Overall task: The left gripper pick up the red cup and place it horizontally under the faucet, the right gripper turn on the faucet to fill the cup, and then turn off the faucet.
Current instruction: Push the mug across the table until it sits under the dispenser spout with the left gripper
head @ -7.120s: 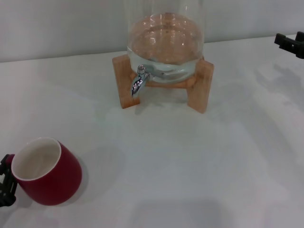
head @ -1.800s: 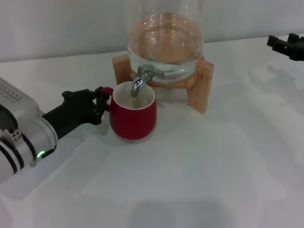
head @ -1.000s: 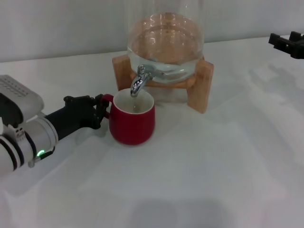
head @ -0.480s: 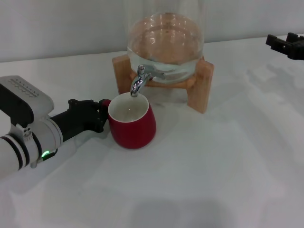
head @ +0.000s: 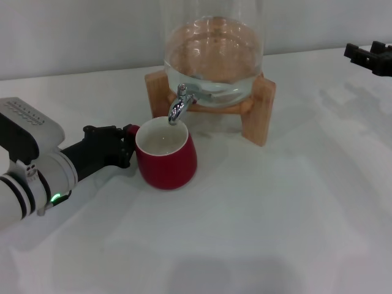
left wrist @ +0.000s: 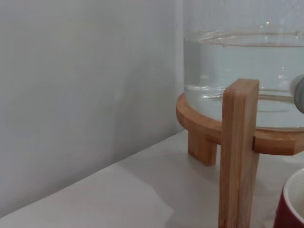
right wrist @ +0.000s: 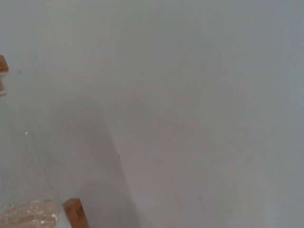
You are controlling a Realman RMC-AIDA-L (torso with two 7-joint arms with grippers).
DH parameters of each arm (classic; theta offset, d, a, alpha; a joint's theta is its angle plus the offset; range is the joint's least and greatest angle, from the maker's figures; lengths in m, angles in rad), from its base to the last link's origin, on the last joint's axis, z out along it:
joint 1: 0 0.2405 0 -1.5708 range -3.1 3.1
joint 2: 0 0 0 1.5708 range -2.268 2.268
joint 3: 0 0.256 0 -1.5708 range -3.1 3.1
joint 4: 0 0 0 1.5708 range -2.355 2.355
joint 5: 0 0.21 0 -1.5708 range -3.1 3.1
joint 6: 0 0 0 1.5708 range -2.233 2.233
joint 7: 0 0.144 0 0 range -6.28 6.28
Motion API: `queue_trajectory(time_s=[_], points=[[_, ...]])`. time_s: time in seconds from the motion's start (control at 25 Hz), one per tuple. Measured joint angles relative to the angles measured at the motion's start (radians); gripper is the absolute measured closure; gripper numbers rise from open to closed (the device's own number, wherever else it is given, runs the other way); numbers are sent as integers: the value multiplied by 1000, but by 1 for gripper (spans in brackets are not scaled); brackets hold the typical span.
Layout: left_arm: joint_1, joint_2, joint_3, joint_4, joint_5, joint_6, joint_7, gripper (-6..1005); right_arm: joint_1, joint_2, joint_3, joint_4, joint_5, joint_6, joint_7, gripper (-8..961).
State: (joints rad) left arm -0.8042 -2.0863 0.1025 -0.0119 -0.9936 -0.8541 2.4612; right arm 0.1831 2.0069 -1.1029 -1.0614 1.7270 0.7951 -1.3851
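The red cup (head: pixel 165 158) stands on the white table just below the faucet (head: pixel 176 108), tilted a little so its white inside faces up and toward me. Its rim also shows in the left wrist view (left wrist: pixel 292 204). The left gripper (head: pixel 124 146) reaches in from the left and is shut on the cup's small handle (head: pixel 130 130). The faucet is fixed to the glass water jar (head: pixel 213 52), and no water stream shows. The right gripper (head: pixel 369 56) hangs at the far right edge, well away from the faucet.
The jar rests on a wooden stand (head: pixel 260 110), whose leg shows in the left wrist view (left wrist: pixel 239 152). The white table (head: pixel 275 214) runs to a pale wall behind. The right wrist view shows parts of the stand (right wrist: pixel 76 213) and the jar.
The left gripper brought the cup from the front left to below the faucet. In the last second the cup shifted a little left.
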Motion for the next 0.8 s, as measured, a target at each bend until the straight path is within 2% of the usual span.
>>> queue_trajectory(time_s=[0.48,0.8], points=[[-3,0,0,-4,-6,-2,16,855,2,0,0,0,0,-5,-2,218],[-6,0,4,-3,-6,-2,16,798,3,0,4,0,0,-5,-2,218]])
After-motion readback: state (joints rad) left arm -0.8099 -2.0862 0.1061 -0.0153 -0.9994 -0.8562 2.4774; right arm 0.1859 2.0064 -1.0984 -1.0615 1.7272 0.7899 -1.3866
